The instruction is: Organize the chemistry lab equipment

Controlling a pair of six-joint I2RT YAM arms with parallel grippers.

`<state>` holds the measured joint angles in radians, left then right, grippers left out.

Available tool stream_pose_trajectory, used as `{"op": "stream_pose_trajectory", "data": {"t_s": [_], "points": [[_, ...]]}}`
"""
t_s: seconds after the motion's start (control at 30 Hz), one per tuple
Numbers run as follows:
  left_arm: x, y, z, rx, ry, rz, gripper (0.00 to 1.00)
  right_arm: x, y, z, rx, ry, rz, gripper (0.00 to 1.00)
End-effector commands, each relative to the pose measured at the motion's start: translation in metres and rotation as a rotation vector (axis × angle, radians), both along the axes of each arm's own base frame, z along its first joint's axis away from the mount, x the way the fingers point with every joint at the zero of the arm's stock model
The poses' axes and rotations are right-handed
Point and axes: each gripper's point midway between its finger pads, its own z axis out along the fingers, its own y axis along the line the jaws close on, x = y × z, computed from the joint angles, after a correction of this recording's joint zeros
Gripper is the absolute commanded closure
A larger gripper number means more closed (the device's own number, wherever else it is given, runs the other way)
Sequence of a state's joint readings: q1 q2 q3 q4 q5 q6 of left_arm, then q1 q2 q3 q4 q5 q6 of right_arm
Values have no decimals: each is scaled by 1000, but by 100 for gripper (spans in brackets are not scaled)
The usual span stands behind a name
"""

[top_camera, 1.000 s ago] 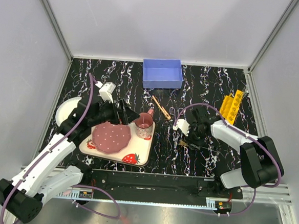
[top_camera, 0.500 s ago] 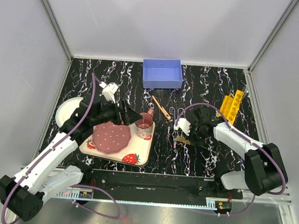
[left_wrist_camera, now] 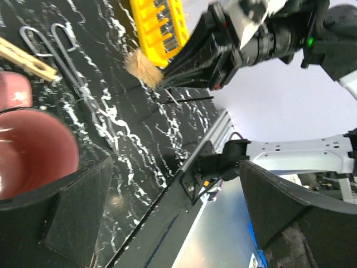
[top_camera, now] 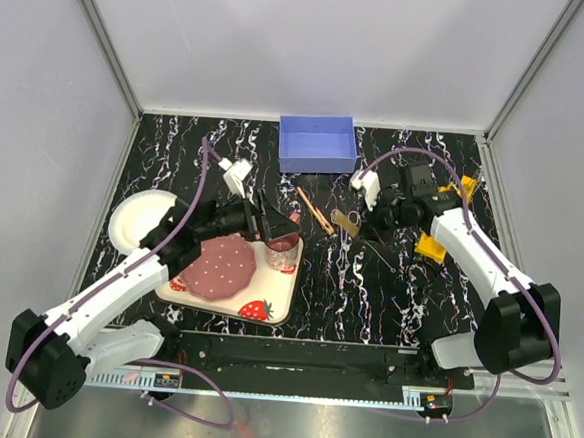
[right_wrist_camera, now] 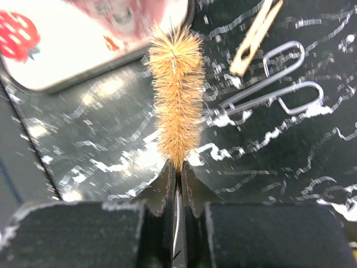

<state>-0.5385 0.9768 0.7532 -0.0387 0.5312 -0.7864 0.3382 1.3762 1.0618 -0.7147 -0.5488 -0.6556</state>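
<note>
My right gripper [top_camera: 360, 220] [right_wrist_camera: 177, 181] is shut on the wire handle of a tan bristle brush [top_camera: 345, 221] [right_wrist_camera: 177, 95] and holds it above the table, right of the wooden clamp [top_camera: 315, 211] [right_wrist_camera: 255, 37]. The metal forceps [top_camera: 343, 239] [right_wrist_camera: 278, 92] lie below the brush. The yellow holed rack [top_camera: 432, 247] [left_wrist_camera: 156, 25] lies partly hidden under my right arm. My left gripper [top_camera: 269, 217] [left_wrist_camera: 184, 223] is open and empty, just left of the pink cup [top_camera: 282, 244] [left_wrist_camera: 28, 151]. Thin dark tubes [left_wrist_camera: 187, 99] lie near the brush.
A blue box [top_camera: 317, 144] stands at the back centre. The strawberry-print tray [top_camera: 266, 309] carries a pink plate [top_camera: 219, 264] and the cup. A white bowl [top_camera: 132, 218] sits at the left. The table's near edge runs along a metal rail [left_wrist_camera: 184, 167].
My right gripper has lifted the brush off the table and carried it back and slightly to the left. My left arm has reached further right toward the cup.
</note>
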Motion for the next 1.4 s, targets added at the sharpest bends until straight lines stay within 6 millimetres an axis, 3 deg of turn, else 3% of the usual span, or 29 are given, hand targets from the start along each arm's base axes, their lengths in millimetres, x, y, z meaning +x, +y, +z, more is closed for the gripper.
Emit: {"op": "stream_pose_trajectory", "data": {"t_s": [0.0, 0.07, 0.13, 0.4, 0.43, 0.47, 0.67, 0.7, 0.83, 1.0, 1.23, 1.37], "points": [[13, -31, 29, -136, -48, 16, 1, -2, 37, 48, 279, 204, -33, 95], [18, -40, 35, -149, -57, 32, 1, 2, 46, 60, 362, 303, -60, 95], [26, -53, 29, -132, -40, 51, 1, 6, 55, 69, 431, 371, -59, 95], [49, -89, -6, -67, 56, 128, 3, 37, 75, 74, 601, 654, -260, 94], [55, -92, -2, -70, 50, 149, 5, 41, 77, 77, 624, 650, -255, 94], [57, -97, -16, -35, 87, 157, 9, 40, 78, 75, 633, 702, -294, 93], [60, -117, -33, 10, 146, 169, 26, 46, 77, 72, 690, 743, -364, 93], [60, -120, -40, 22, 159, 167, 33, 46, 76, 72, 695, 745, -373, 93], [61, -128, -51, 47, 186, 161, 47, 51, 71, 74, 731, 752, -390, 92], [65, -133, -59, 68, 196, 159, 63, 50, 71, 76, 746, 751, -387, 92], [66, -137, -58, 73, 182, 139, 100, 45, 70, 79, 752, 727, -365, 90], [67, -125, -53, 75, 156, 151, 100, 43, 65, 92, 755, 632, -283, 69]]}}
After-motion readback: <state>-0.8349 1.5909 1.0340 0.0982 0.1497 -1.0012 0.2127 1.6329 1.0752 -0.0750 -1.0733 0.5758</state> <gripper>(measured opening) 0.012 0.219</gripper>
